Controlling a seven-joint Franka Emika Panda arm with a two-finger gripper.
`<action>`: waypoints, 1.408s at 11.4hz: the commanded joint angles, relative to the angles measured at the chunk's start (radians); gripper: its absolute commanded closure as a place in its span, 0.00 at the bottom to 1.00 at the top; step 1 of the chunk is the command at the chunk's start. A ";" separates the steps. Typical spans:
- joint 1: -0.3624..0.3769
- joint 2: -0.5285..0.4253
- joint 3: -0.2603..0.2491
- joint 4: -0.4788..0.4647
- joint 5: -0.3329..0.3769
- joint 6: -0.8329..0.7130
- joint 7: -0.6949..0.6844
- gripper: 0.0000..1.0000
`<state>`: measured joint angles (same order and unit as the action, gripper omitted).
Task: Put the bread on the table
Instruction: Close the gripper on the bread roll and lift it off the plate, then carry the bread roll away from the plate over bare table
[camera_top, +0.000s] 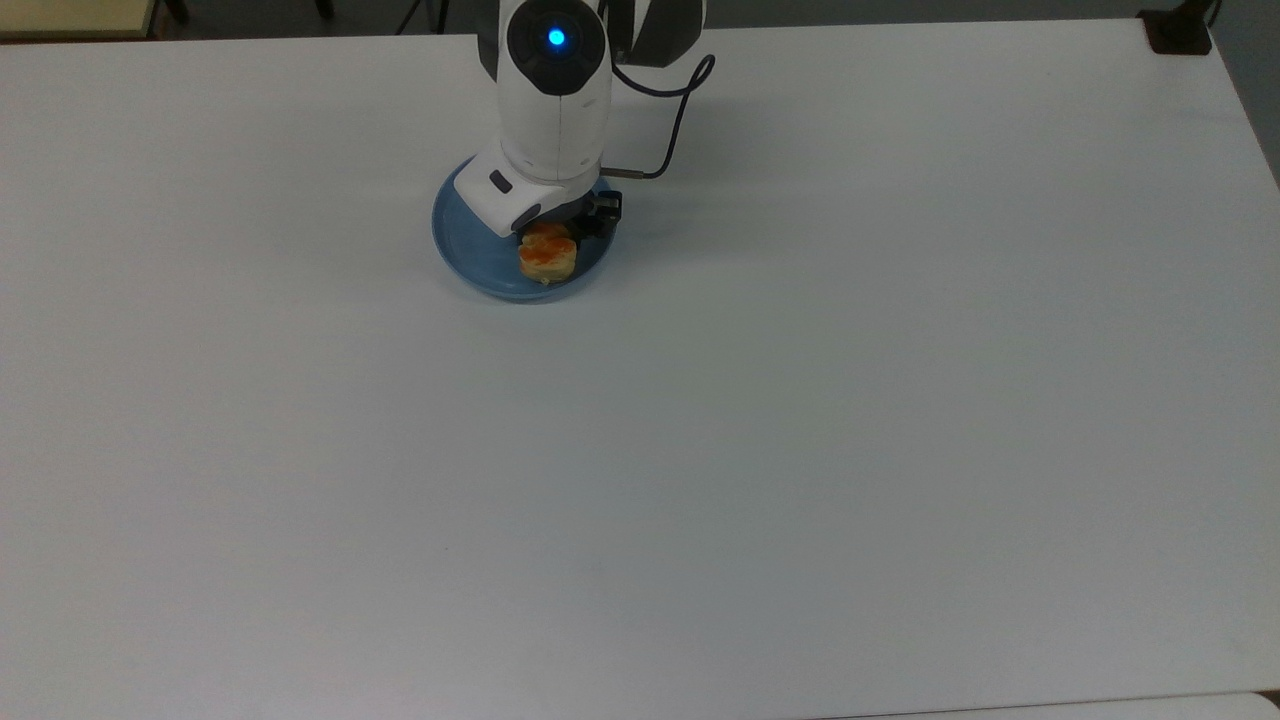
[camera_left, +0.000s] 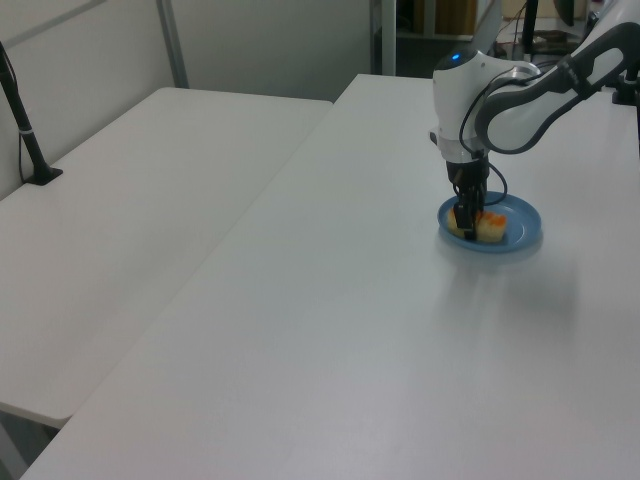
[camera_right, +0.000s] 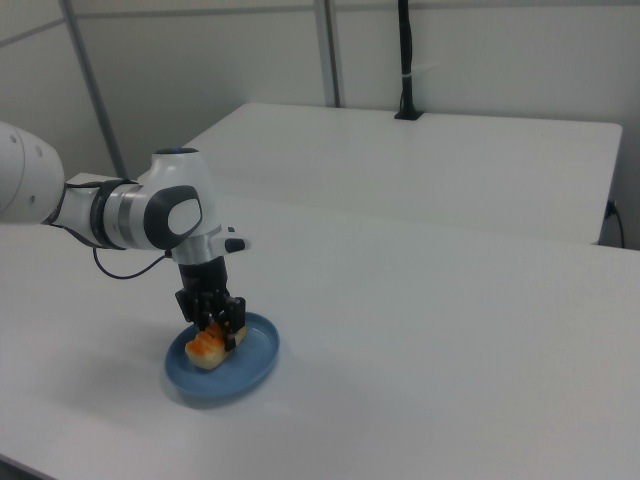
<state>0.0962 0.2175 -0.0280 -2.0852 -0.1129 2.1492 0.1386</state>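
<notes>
Claw (camera_right: 222, 322) down over bread (camera_right: 207, 350) (on blue plate (camera_right: 250, 372)), white table (camera_top: 800, 400)

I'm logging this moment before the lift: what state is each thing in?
bread: lying on the plate, not yet on the table.
blue plate: flat on the table, holding the bread.
pincer: lowered over the bread, fingers astride it.
table: bearing the plate.
</notes>
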 joint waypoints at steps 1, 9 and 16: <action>0.000 -0.024 -0.004 -0.012 -0.021 0.000 0.016 0.79; -0.050 0.011 -0.021 0.388 0.053 -0.218 -0.174 0.86; -0.043 0.397 -0.023 0.652 0.038 0.009 -0.154 0.74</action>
<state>0.0426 0.5225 -0.0406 -1.4819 -0.0808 2.0940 -0.0046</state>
